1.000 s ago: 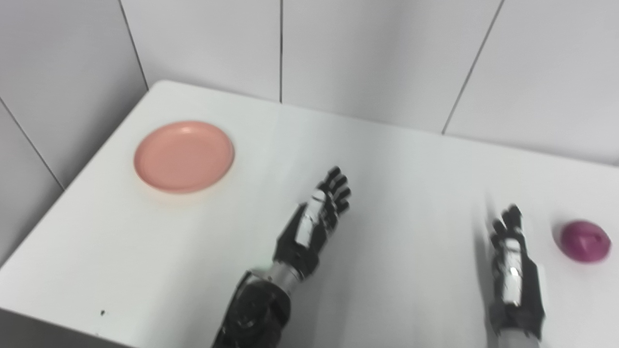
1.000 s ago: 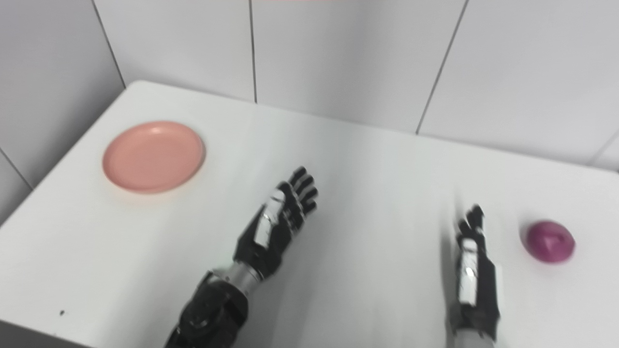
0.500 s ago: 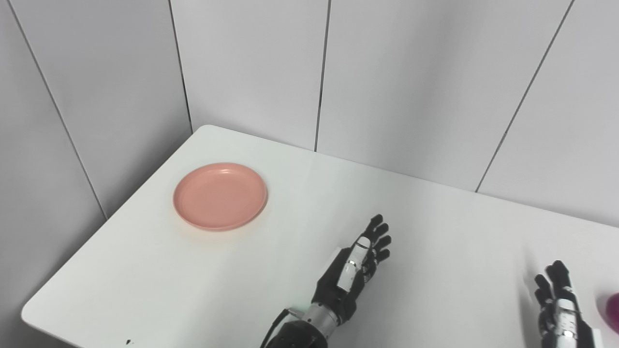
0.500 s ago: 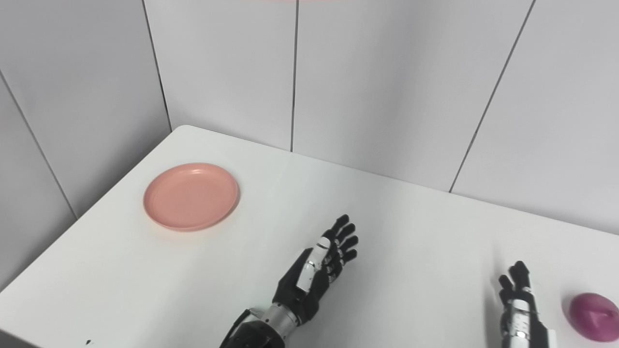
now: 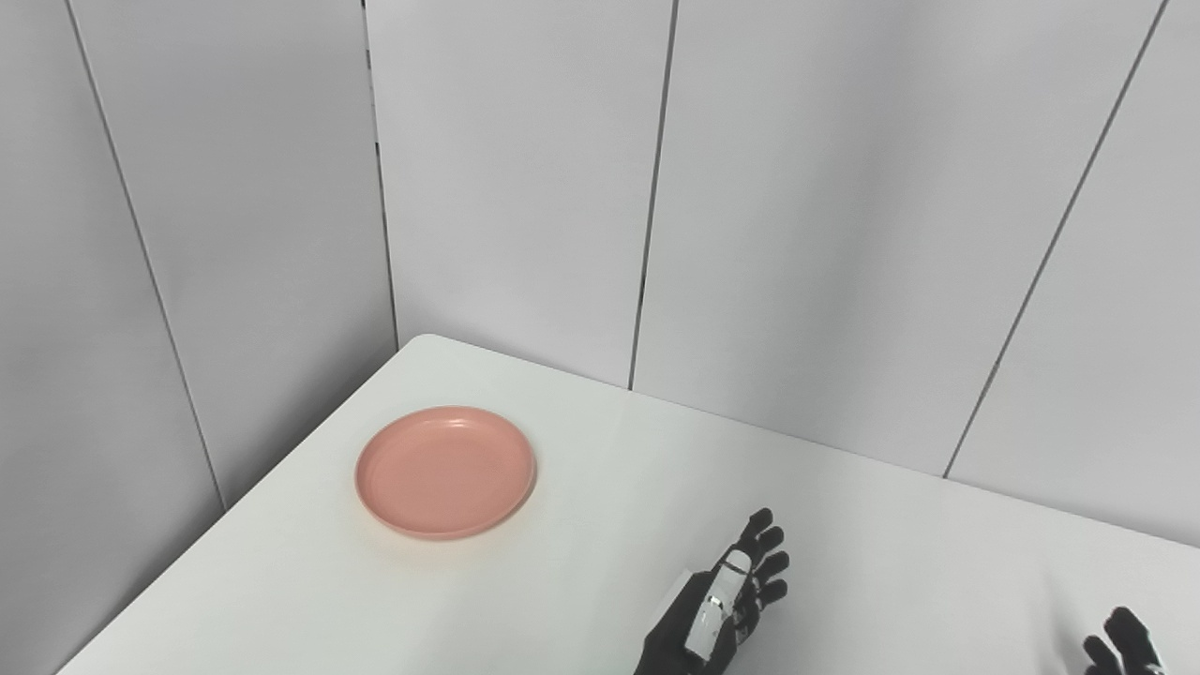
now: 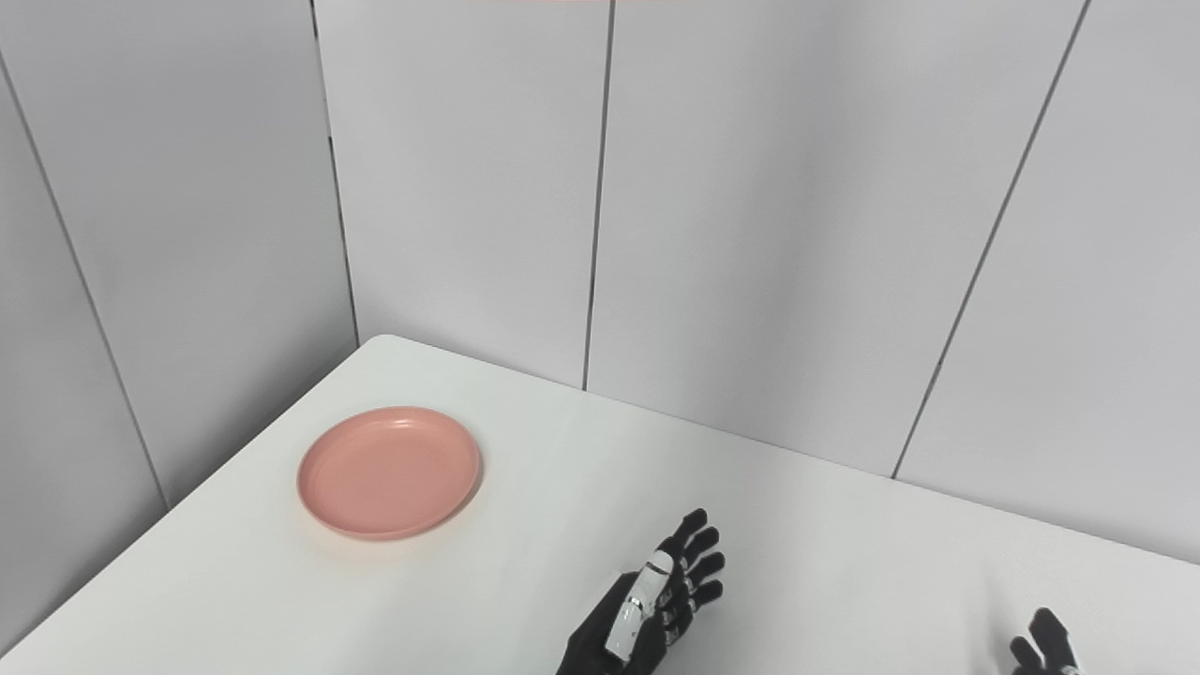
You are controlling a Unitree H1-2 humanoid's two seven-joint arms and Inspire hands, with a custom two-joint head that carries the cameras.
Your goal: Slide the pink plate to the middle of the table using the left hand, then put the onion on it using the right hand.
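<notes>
Grey wall panels (image 5: 525, 187) split by thin dark seams stand behind a plain white table (image 5: 581, 487), and no brand, label or writing can be read on anything in view.

Nearest, over the table, well in from its near edge, the left hand (image 5: 717, 605) rises from the bottom of the picture around the middle of the table's width. Its black fingers (image 5: 764, 548) are spread and stretched toward the far edge, and it holds nothing. A white strip runs along its back.

Only the fingertips of the right hand (image 6: 1045, 645) show, at the near right of the table. They are raised and apart, and though the rest of the hand is cut off, it is open and grasps nothing.

Farther back, the pink plate (image 5: 445, 472) lies flat near the table's left edge, close to the far left corner, well apart from both hands, with nothing on it.

The onion is outside both views.
</notes>
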